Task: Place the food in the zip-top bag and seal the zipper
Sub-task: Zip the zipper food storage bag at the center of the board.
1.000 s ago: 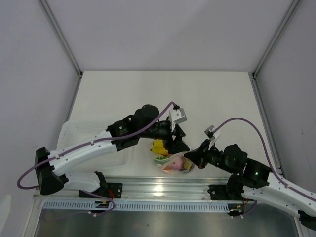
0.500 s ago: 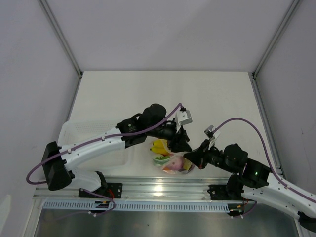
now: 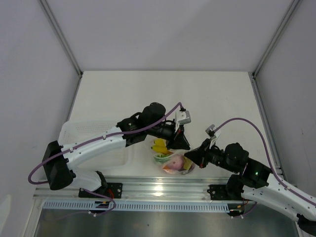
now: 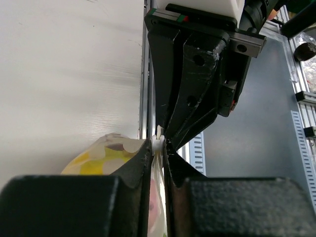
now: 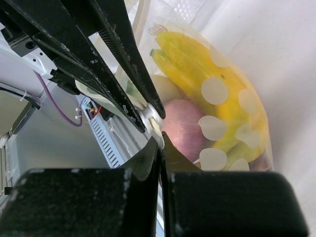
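Tray: I see a translucent white tray [image 3: 74, 134] well out to the left of my left claw [image 3: 184, 144], lying under that arm.
Left claw: the jaws are drawn narrow and pinch a thin fold of the zip-top bag [image 3: 174, 164] at its top edge.
Zipper: the small white strip [image 4: 157, 143] nipped at the left claw's tips looks like the zipper, though I can't be sure from this close.
Food: the yellow banana [image 5: 197, 64] and a reddish round fruit [image 5: 181, 124] sit inside the bag, just past the tips of both claws; the other pieces are too bunched to name.
Right claw: my right claw [image 5: 160, 143] meets the left claw tip to tip, its jaws pressed together on the same bag edge.
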You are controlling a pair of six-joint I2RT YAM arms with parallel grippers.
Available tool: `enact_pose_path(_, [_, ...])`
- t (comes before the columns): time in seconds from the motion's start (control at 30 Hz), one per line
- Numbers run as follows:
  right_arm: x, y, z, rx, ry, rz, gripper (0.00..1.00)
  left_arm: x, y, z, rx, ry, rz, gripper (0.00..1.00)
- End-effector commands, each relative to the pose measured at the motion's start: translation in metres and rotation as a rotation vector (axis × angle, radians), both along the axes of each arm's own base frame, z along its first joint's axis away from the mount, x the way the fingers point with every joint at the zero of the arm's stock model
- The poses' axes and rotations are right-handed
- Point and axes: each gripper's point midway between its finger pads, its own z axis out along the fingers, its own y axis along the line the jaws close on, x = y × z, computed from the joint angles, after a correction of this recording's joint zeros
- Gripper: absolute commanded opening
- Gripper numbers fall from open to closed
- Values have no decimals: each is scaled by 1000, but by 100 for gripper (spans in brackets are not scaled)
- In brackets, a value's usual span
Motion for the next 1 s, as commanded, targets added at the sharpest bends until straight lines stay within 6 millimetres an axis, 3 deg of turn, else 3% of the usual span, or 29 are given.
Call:
enact_pose_path(0.0, [-1,3,14,52,-25,16,0,-4,3,0,-19,27,-33,11])
enact_pose_path(0.07, [-1,3,15,54,-25,18,0,-6,2,1,-26,38,-48,1])
enact_pose_path(0.23, [-1,4,15,46,-27,36,0,-8,1,-1,-25,67,-70,0])
enact_pose_path(0.53, [0,4,21,41,-36,55,10,-8,2,-3,-23,93,-82,0])
enact_pose_path(0.63, [2,5,20,38,-32,54,1,-7,2,-3,-25,94,-81,1])
enact_pose_path(0.73, [6,4,18,34,-24,39,0,-6,2,-3,-21,96,-76,1])
enact_pose_path(0.97, [32,-13,23,91,33,-172,0,0,11,-13,73,91,-16,1])
